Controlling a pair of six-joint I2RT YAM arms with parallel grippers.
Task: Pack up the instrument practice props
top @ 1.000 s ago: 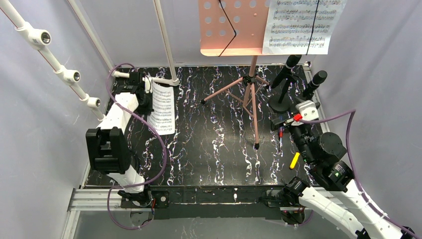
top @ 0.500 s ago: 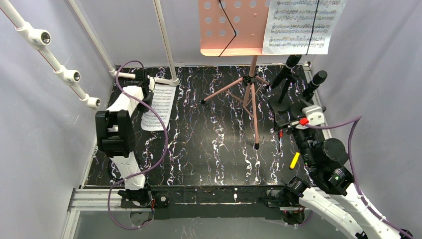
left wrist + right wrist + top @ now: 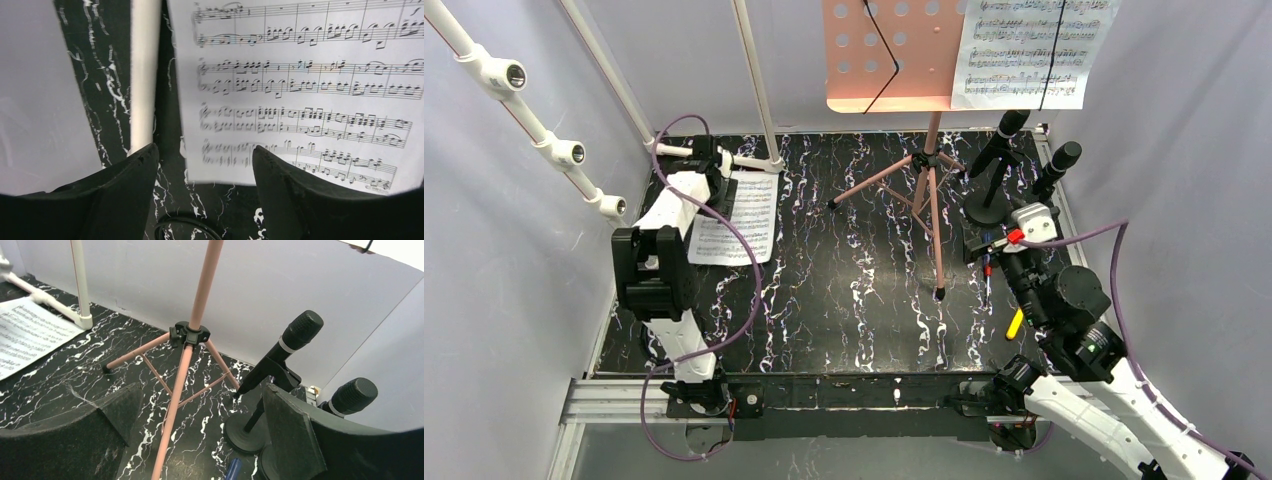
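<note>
A white sheet-music page (image 3: 734,218) lies flat on the black marbled table at the left; in the left wrist view the page (image 3: 300,90) lies just past my fingers. My left gripper (image 3: 708,166) (image 3: 205,160) is open above the page's far corner, gripping nothing. The salmon-pink music desk (image 3: 894,55) stands at the back on thin pink tripod legs (image 3: 934,210) (image 3: 189,335), with another sheet-music page (image 3: 1029,55) clipped on it. Two black microphones (image 3: 999,140) (image 3: 1056,165) on round bases stand at the right. My right gripper (image 3: 984,245) (image 3: 200,405) is open near them, holding nothing.
The white pipe frame (image 3: 759,90) (image 3: 144,75) runs along the left and back, close to my left gripper. A yellow pen (image 3: 1016,322) and a blue pen (image 3: 232,470) lie by the right arm. Grey walls close in on three sides.
My left gripper has opened and let go of the page, which went from hanging upright to lying flat. The left arm drew back toward the far left corner. The right arm shifted slightly.
</note>
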